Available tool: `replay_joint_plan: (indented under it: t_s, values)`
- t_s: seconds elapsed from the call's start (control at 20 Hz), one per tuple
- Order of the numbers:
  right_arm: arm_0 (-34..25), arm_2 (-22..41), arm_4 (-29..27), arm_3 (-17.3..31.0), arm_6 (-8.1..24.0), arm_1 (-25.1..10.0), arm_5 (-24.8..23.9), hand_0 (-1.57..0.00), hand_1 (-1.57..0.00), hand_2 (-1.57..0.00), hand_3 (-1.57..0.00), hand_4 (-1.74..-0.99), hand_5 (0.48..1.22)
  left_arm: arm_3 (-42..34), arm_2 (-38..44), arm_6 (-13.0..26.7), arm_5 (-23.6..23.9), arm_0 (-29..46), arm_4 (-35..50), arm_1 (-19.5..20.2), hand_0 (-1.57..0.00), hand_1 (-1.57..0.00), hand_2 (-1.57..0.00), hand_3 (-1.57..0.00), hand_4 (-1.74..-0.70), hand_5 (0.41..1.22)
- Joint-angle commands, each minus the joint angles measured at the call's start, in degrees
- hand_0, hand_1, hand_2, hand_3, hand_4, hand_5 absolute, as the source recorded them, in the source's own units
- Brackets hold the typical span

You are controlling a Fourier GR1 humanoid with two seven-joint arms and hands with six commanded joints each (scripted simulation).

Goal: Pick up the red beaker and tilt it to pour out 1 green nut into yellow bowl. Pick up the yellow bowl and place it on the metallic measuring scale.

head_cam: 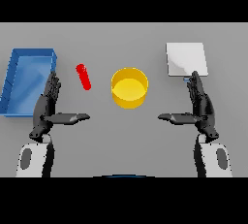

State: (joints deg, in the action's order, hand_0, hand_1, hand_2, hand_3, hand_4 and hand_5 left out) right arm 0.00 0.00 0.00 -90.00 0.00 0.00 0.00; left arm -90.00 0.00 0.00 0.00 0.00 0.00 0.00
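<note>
Nearest the camera, the left hand (47, 107) at lower left and the right hand (201, 106) at lower right hover over the grey table (121, 140), fingers straight, thumbs pointing inward, holding nothing. The yellow bowl (129, 88) sits at centre. The red beaker (84, 76) lies left of it, beside the blue tray (26, 80). The metallic measuring scale (186, 59) lies at upper right.

Even, soft light — faint shadows, a pale sheen on the metallic scale (186, 59) — mild blur throughout.
</note>
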Motion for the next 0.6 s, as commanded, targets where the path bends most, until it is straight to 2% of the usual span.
replay_joint_plan:
  t_s: [0.0,0.25,0.3,0.35,0.4,0.55]
  values:
    - [-0.1,0.1,0.1,0.1,0.1,0.1,-0.1,0.00,0.00,0.00,0.00,-1.167,0.599,0.0,0.0,0.0,0.0,0.0,0.0,0.0,0.00,0.00,0.00,0.00,-1.15,0.599]
    - [-0.7,1.0,1.0,0.4,0.2,1.6,-1.1,0.00,0.00,0.00,0.00,-1.167,0.599,0.4,0.4,-0.2,-0.2,0.1,0.2,0.5,0.00,0.00,0.00,0.00,-1.15,0.599]
    - [0.7,3.3,7.9,-0.9,-3.5,-0.8,-3.4,0.00,0.00,0.00,0.00,-1.167,0.599,-1.6,-1.3,-0.6,-0.7,1.3,-2.1,1.9,0.00,0.00,0.00,0.00,-1.15,0.599]
    - [2.6,5.0,12.2,-2.3,-5.4,-2.0,-4.7,0.00,0.00,0.00,0.00,-1.163,0.595,-4.3,-2.6,-1.4,-1.4,3.6,-3.2,3.0,0.00,0.00,0.00,0.00,-1.16,0.599]
    - [3.7,6.8,15.1,-3.8,-5.9,-1.8,-5.7,0.00,0.00,0.00,0.00,-1.162,0.594,-5.8,-3.5,-0.5,-1.4,4.3,-4.3,3.4,0.00,0.00,0.00,0.00,-1.16,0.599]
    - [4.4,8.3,18.4,-5.8,-3.3,-2.1,-6.6,0.00,0.00,0.00,0.00,-1.162,0.591,-7.9,-4.5,2.2,-1.4,5.2,-5.2,4.0,0.00,0.00,0.00,0.00,-1.16,0.600]
